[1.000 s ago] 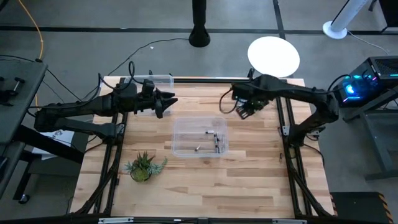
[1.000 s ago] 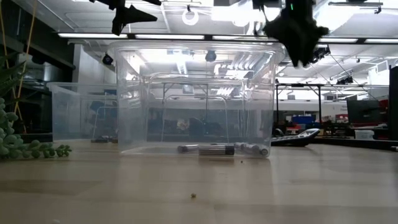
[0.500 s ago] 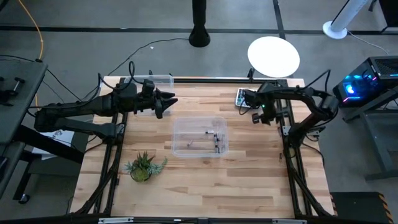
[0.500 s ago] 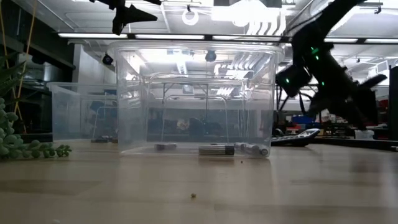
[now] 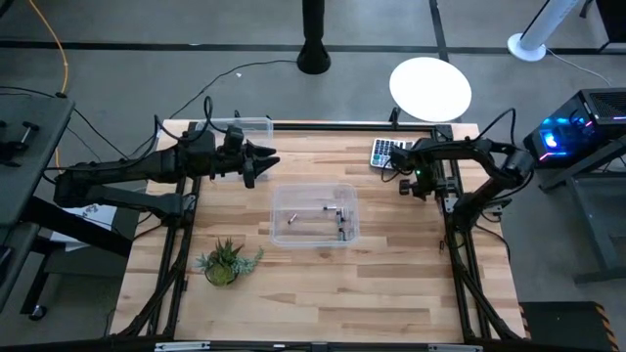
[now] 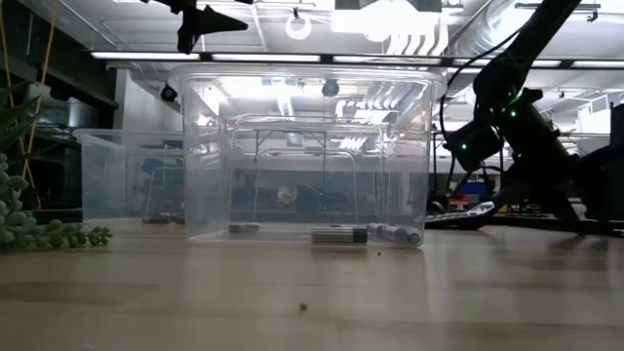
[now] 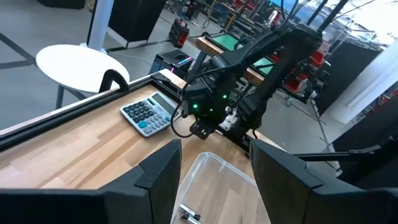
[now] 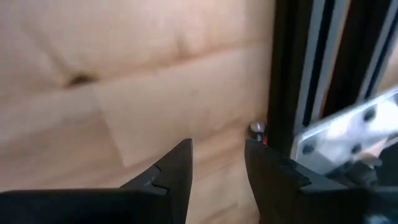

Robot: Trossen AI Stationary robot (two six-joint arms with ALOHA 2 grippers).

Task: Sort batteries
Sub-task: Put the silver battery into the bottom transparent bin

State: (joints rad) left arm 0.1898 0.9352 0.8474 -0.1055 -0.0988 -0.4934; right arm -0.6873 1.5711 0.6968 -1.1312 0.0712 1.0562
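Note:
Several small dark and silvery batteries (image 5: 341, 223) lie on the floor of a clear plastic bin (image 5: 315, 235) at the table's middle. They also show in the low view (image 6: 341, 234), with one apart near the bin's left wall (image 6: 244, 229). My left gripper (image 5: 272, 158) is open and empty, held high over the table just beyond the bin's far left corner; it also shows in the left wrist view (image 7: 214, 180). My right gripper (image 5: 403, 186) is open and empty, low near the table's right edge; in its wrist view (image 8: 217, 158) it points at bare wood.
A second clear bin (image 5: 240, 127) stands at the far left edge. A grey calculator (image 5: 386, 152) lies at the far right. A small potted plant (image 5: 227, 262) stands near left. A black frame rail (image 8: 292, 74) runs right beside my right gripper.
My right gripper has gone from above the bin's far right corner toward the table's right edge and down, close to the table. Inside the bin, one battery has rolled toward the bin's left wall.

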